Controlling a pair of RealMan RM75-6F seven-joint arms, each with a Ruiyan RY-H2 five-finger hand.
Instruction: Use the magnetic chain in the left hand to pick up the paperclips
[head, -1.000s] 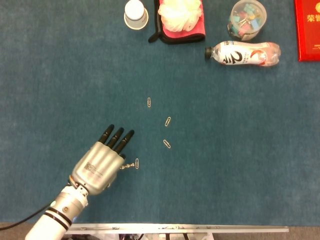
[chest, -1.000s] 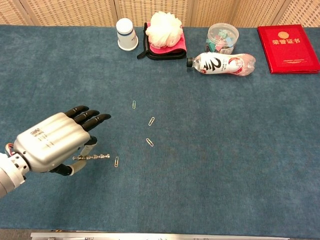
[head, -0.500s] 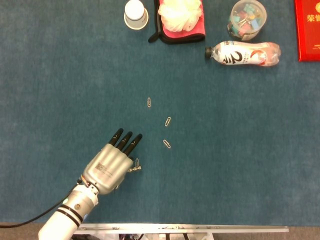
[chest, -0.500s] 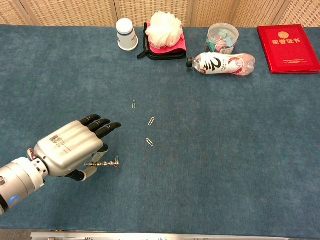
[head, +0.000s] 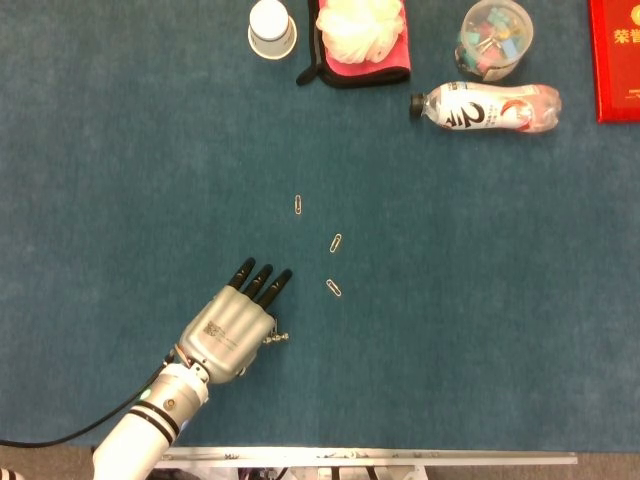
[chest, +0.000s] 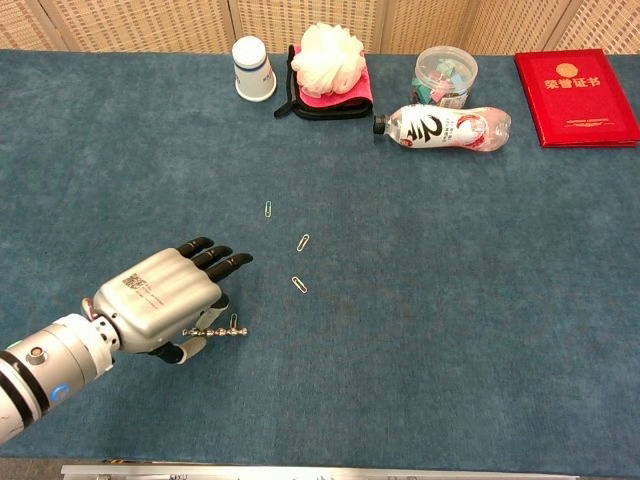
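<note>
Pinching the magnetic chain low at lower left, the left hand keeps it flat so its tip sweeps the nearest paperclip; 3 paperclips wait toward the table's centre.

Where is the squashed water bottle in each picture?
Head view: the water bottle lies on its side at the upper right, cap pointing left.
Chest view: the same bottle lies on its side near the far edge, right of the middle, cap pointing left.
Shared landmark: in both views, the clear tub of coloured clips stands just behind it.
</note>
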